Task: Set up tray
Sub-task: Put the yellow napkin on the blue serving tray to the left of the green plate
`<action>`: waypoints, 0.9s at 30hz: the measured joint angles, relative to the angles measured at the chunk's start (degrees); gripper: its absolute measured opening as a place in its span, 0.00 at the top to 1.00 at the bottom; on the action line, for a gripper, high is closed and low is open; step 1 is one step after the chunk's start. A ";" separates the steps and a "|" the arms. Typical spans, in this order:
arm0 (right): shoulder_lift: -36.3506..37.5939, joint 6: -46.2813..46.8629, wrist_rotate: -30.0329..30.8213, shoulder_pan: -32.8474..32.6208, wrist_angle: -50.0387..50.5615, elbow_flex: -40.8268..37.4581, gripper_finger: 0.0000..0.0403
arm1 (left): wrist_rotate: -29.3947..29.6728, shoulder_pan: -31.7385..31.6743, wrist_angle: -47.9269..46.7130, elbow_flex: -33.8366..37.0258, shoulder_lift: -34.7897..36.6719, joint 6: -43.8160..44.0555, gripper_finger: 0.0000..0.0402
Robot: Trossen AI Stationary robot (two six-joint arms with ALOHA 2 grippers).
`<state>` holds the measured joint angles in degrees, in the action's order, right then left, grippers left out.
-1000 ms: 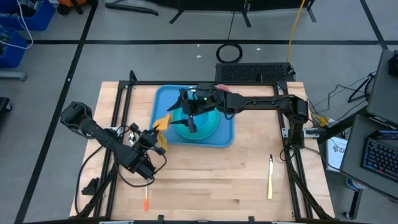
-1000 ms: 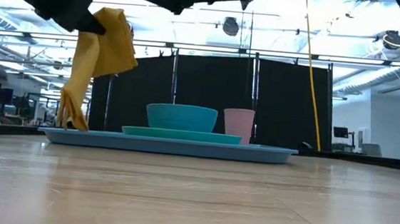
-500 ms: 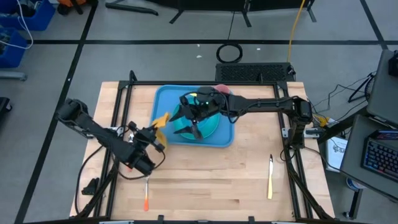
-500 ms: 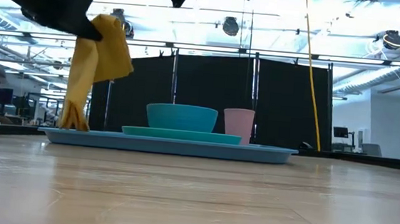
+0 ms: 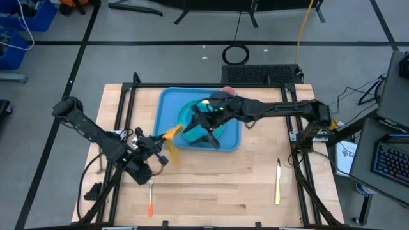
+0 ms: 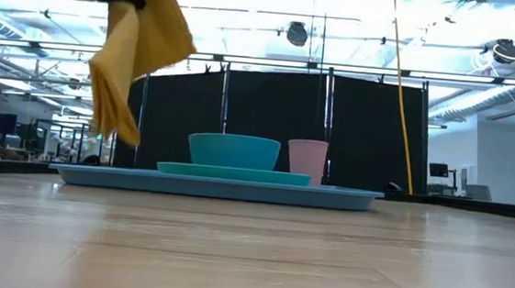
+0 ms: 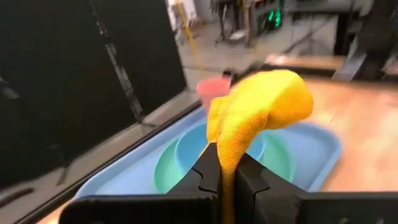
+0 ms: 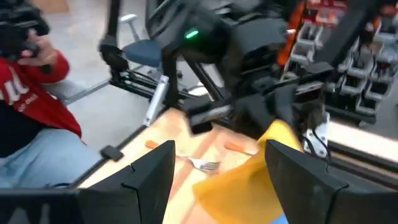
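you are partway through: the tray point(image 5: 167, 110), sitting toward 12 o'clock on the table point(image 5: 243, 185), is already carrying plate point(image 6: 233, 172), bowl point(image 6: 234, 150) and pink cup point(image 6: 307, 161). its long axis is running 3 to 9. the left gripper point(image 5: 160, 144) is clamping the yellow napkin point(image 5: 171, 133) in the air at the tray's 7 o'clock corner. the right gripper point(image 5: 203, 131) is hanging open above the bowl. fork point(image 5: 151, 188) and other cutlery are waiting on the table.

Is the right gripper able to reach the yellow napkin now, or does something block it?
Probably yes. The right gripper is open above the tray, facing the napkin that the left gripper holds up in the air; nothing stands between them.
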<state>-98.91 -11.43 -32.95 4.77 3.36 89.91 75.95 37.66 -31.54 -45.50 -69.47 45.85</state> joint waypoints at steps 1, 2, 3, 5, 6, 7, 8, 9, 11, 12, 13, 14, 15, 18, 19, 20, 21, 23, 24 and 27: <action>1.65 0.19 -0.10 -0.10 -1.11 -1.74 0.41 | -0.38 0.12 2.17 -0.03 1.28 -3.25 0.98; 3.39 0.55 -0.15 -0.19 -3.39 -3.66 0.41 | -1.65 0.13 4.22 -0.03 2.59 -7.25 0.98; 5.17 1.18 -0.04 -0.34 -6.28 -5.91 0.41 | -2.77 -0.12 6.45 -0.03 3.75 -11.08 0.98; 8.37 2.84 0.03 -0.43 -12.62 -11.07 0.41 | -3.15 -1.09 10.49 -0.05 5.60 -16.57 0.98; 9.95 3.72 0.15 -0.43 -15.79 -13.93 0.41 | -3.40 -1.98 11.53 -0.08 6.36 -18.48 0.98; 11.34 4.89 0.17 -0.43 -18.82 -16.73 0.41 | -3.53 -3.01 11.82 -0.08 7.02 -19.97 0.98; 12.96 5.92 1.06 -0.45 -22.14 -19.57 0.41 | -3.96 -4.21 11.84 -0.08 7.65 -21.39 0.98; 14.48 6.88 2.55 -0.66 -25.29 -22.58 0.41 | -4.80 -5.66 11.87 -0.08 8.30 -22.71 0.98; 17.10 7.76 5.96 -0.98 -32.01 -28.06 0.41 | -8.19 -9.20 11.97 -0.08 9.70 -24.34 0.98; 18.24 7.74 7.53 -1.28 -34.34 -30.59 0.41 | -10.53 -11.16 12.22 -0.08 10.30 -24.41 0.98; 18.96 7.73 8.46 -1.47 -36.26 -32.71 0.41 | -12.48 -13.29 12.36 -0.08 10.83 -24.31 0.98; 19.60 7.73 9.66 -1.52 -37.55 -34.31 0.41 | -13.47 -15.30 12.40 -0.08 11.22 -23.76 0.98; 20.26 7.70 10.54 -1.57 -38.02 -35.74 0.41 | -13.78 -17.24 12.27 -0.08 11.42 -23.44 0.98; 21.74 7.81 10.79 -1.52 -38.72 -37.67 0.41 | -14.53 -22.28 10.02 -0.08 11.35 -21.51 0.98; 21.92 8.02 10.84 -1.52 -38.91 -38.10 0.41 | -15.53 -23.51 8.96 -0.06 11.18 -19.61 0.98; 21.93 8.23 11.02 -1.52 -39.06 -38.49 0.41 | -17.29 -24.40 8.50 -0.06 10.79 -17.58 0.98; 21.82 8.41 11.68 -1.52 -38.75 -38.86 0.41 | -19.33 -25.05 8.06 -0.08 10.35 -16.39 0.98; 21.61 8.60 11.95 -1.52 -37.82 -39.60 0.41 | -21.30 -25.10 5.91 -0.08 9.03 -16.11 0.98; 21.59 8.60 11.95 -1.52 -37.85 -39.90 0.41 | -20.92 -24.88 5.13 -0.07 8.31 -16.27 0.98; 21.65 8.43 11.95 -1.50 -38.69 -40.94 0.41 | -17.08 -26.40 1.94 -0.08 6.50 -16.47 0.98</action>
<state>-77.25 -3.01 -20.99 3.27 -35.33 48.97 58.86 11.26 -29.60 -45.58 -62.97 29.37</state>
